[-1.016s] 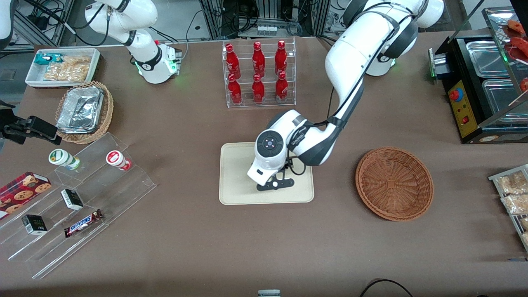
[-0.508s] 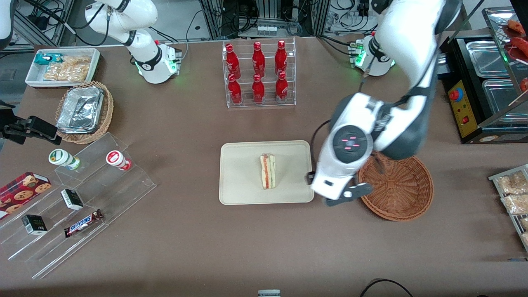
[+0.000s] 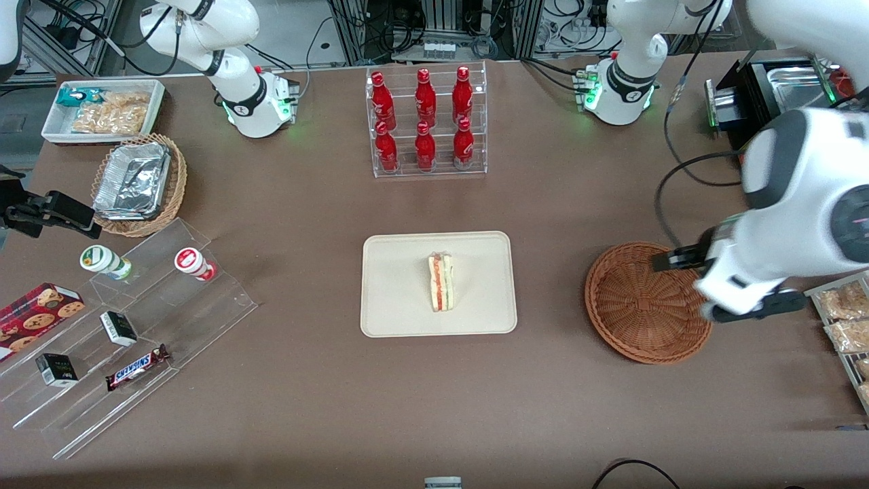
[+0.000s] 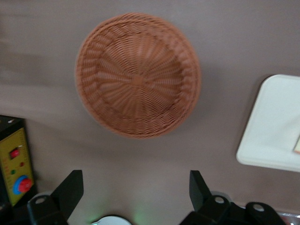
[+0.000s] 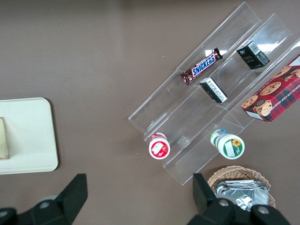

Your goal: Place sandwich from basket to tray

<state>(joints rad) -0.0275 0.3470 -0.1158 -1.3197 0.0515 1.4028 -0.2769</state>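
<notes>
At frame centre of the front view, you now see the sandwich (image 3: 441, 282) lying alone on the tray (image 3: 387, 305), where a second ago your arm covered that spot; the delivery looks done. It sits toward the tray's middle with bare rim on every side, so nothing crowds it. Moving rightward, the basket (image 3: 645, 302) stands empty, well apart from the tray. At the right edge your gripper (image 3: 719, 288) has pulled back, hanging raised over the basket's rim, jaws spread wide and holding nothing. Mind the snack rack (image 3: 842, 319) just beside it; open tabletop (image 3: 543, 407) lies along the lower frame
</notes>
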